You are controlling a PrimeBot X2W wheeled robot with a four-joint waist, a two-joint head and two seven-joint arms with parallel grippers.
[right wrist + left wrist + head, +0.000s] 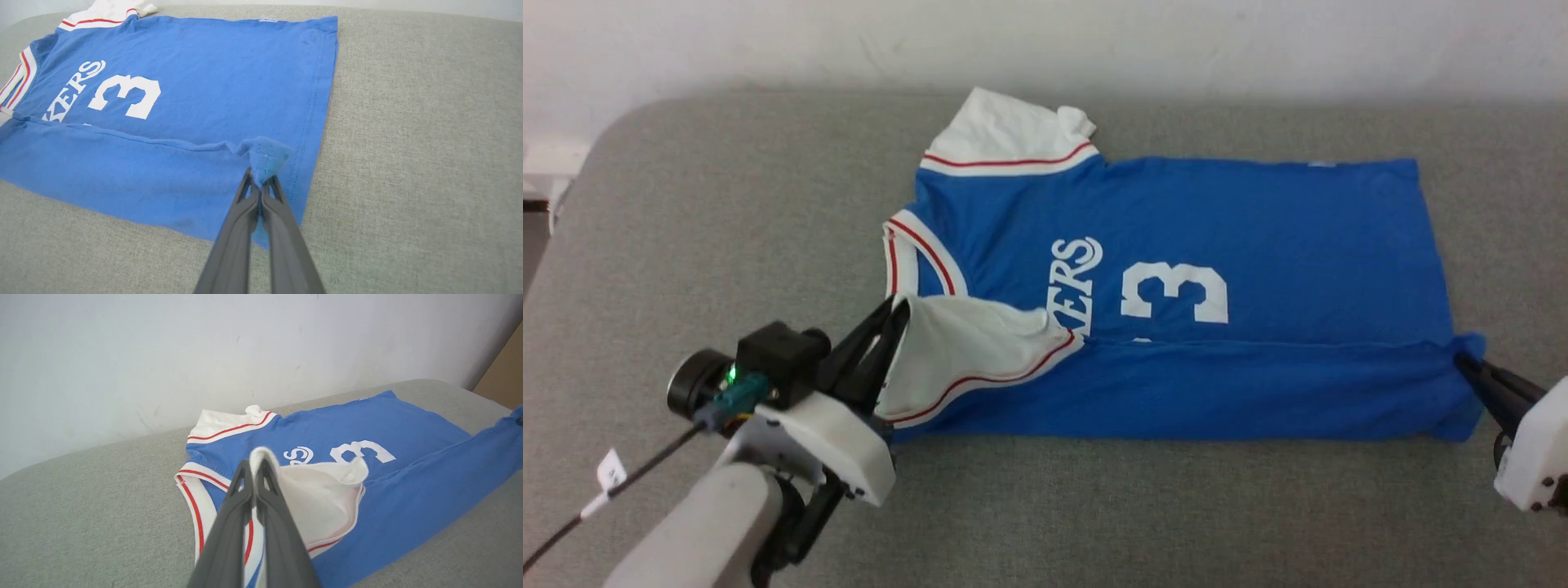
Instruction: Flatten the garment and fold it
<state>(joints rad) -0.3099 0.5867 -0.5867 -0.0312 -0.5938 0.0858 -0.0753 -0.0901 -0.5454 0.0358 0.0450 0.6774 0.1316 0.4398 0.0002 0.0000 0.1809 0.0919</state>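
Left pincer [894, 314], clenched on the near white sleeve [964, 351] of the garment [1258, 245]. The blue garment lies mid-way across the grey padded surface [727, 204], its near edge folded over. Right pincer [1462, 359], clenched on the near-right hem corner [265, 157].

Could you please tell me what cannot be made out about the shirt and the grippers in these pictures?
- Head view: the start of the lettering is covered by the folded white sleeve.
- Head view: any digit before the 3 lies under the folded near flap of the garment.
- Head view: the arm behind the right gripper is cut off by the right edge.
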